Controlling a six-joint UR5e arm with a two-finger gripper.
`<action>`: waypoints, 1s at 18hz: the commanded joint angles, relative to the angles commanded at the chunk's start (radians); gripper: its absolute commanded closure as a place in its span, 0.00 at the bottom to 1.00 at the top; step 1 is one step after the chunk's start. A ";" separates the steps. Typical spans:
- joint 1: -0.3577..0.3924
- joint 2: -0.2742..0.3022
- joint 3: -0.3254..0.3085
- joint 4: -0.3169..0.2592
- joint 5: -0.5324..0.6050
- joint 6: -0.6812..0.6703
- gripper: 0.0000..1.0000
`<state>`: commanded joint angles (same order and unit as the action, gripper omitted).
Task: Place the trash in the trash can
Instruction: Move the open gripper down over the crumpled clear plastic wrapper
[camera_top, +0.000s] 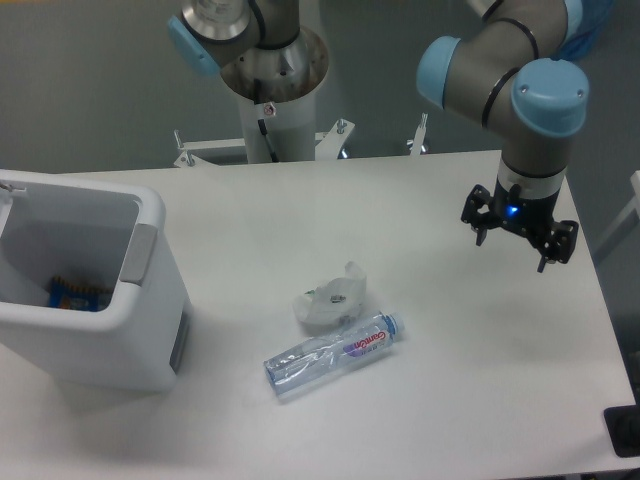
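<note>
White bench (400, 200) with matte top under even, diffuse lighting. Plain grey wall (90, 80) behind. A white metal bracket frame (215, 150) stands at the bench's far edge.

White table (450, 340): bin (150, 340), bottle (335, 355), plastic scrap (330, 297) beside it.

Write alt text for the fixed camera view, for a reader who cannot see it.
A gripper, open and empty, hangs above the right side of a white table, away from the trash. A bottle lies on its side mid-table beside a plastic scrap; the bin stands at the left, something blue and orange inside.
</note>
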<state>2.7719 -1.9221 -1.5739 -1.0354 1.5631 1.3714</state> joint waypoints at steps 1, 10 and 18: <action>-0.002 0.002 0.000 0.000 0.000 -0.002 0.00; -0.029 0.021 -0.132 0.124 -0.026 -0.047 0.00; -0.127 0.067 -0.227 0.121 -0.041 -0.145 0.00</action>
<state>2.6448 -1.8546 -1.8008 -0.9142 1.5217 1.2259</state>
